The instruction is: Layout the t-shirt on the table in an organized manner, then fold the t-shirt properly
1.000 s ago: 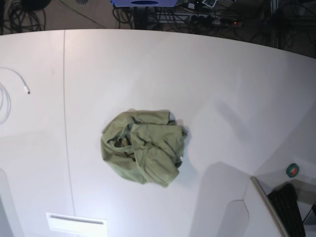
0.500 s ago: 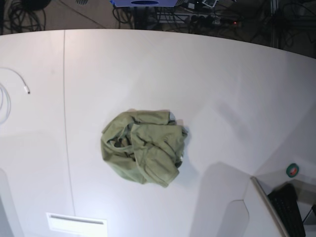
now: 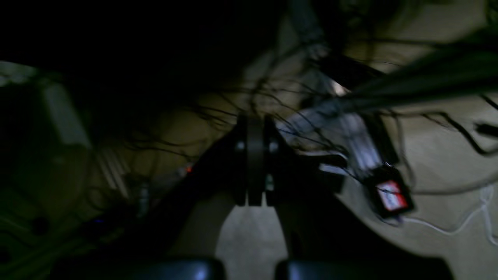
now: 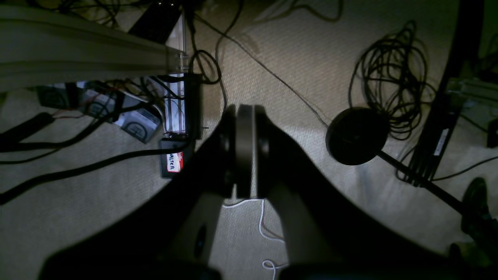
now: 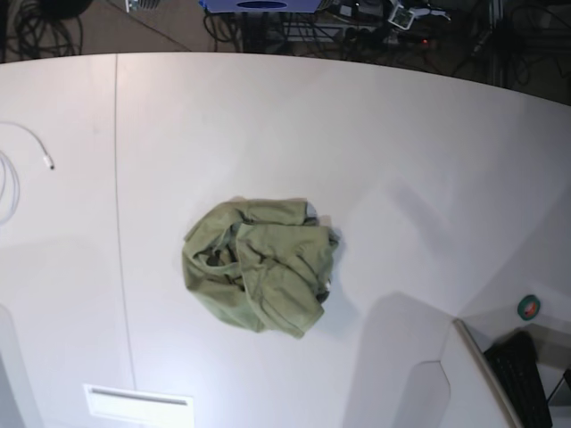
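**Both arms parked off the bench, shirt untouched in a heap**

Left end effector [image 3: 255,163]: we see its two dark fingers pressed together, nothing between them. Its wrist camera looks down at dim floor and a tangle of cables, not at the bench. We judge the arm is parked clear of the work area.

Right end effector [image 4: 244,151]: fingers likewise together, empty. Below it lie beige carpet, a coil of black cable [image 4: 389,85] and a round black base [image 4: 357,136]. Again no bench surface in that view.

Only the tips of the arms show at the top edge of the base view, which fits a resting pose before the first reach.

The plain olive-green soft cloth t-shirt [image 5: 259,265] sits crumpled in a rounded heap near the middle of the large smooth white bench [image 5: 401,143], just right of the thin dark seam line [image 5: 117,178]. Sleeves and hem cannot be told apart. A white cord [image 5: 27,138] lies well apart at the left edge.

We judge layout has not begun; the heap needs opening first.
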